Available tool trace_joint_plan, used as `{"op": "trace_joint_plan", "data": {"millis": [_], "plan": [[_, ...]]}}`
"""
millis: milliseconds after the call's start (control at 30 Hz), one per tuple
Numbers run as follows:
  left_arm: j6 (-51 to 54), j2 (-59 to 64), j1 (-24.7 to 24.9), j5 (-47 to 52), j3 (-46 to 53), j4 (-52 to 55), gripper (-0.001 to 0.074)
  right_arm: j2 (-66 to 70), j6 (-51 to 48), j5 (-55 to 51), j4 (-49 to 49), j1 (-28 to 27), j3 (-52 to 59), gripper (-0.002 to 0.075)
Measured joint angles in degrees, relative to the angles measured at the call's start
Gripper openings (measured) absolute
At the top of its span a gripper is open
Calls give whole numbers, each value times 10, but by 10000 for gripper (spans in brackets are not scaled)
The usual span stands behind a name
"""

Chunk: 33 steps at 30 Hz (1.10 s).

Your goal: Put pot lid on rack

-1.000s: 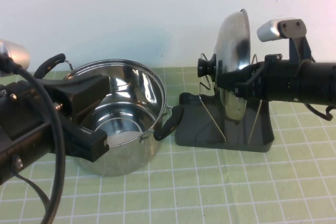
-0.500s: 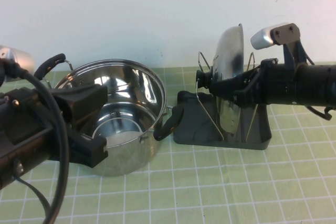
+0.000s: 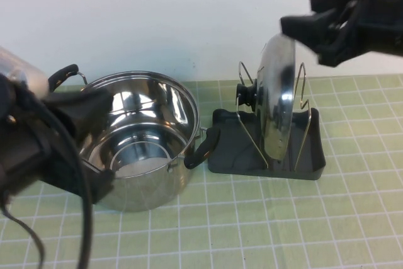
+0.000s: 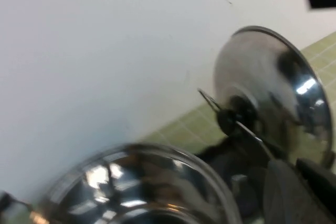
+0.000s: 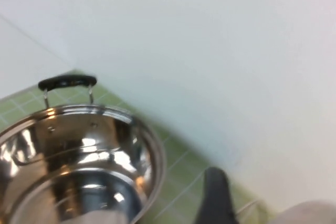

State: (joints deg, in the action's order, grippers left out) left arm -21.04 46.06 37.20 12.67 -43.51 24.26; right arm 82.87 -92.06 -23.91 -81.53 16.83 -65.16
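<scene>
At the left edge of the high view the left gripper (image 3: 94,149) is seen low against the near side of the pot (image 3: 141,137); whether its fingers are parted cannot be told, since they are blurred and merged with the arm's dark bulk. The pot stands open on the green checked worktop (image 3: 239,231), with one black handle toward the rack (image 3: 267,149). The rack sits just right of the pot, and the pot lid (image 3: 277,99) is stood upright on edge between its two chrome-wire loops (knob (image 3: 247,94) facing the pot). Above and to the right of the lid, the right gripper (image 3: 305,36) is held clear of it, its fingers spread apart and holding nothing.
</scene>
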Motion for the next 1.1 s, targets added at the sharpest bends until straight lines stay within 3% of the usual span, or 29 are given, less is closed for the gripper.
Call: {"op": "trace_joint_plan", "data": {"millis": [67,167,300,367,567,767,933,1100], "plan": [[-1,-10,0,21,-15,44,-1,-40,0,4,42,0,-1,438],[-20,-23,0,76,-45,105,-1,-97,0,0,117,0,-1,298],[-62,-29,0,218,-87,144,-1,-169,38,-42,233,0,-2,84],[-80,-29,0,288,-104,147,-1,-199,91,-80,307,0,-4,35],[-109,-29,0,430,-114,138,-1,-265,304,-261,571,0,-6,4],[-113,-58,0,422,-106,68,-1,-297,538,-404,867,0,-1,0],[-87,-133,0,344,-53,2,-1,-377,594,-392,911,0,72,-1],[-82,-236,0,205,64,-13,-1,-514,604,-299,861,0,209,-1]]}}
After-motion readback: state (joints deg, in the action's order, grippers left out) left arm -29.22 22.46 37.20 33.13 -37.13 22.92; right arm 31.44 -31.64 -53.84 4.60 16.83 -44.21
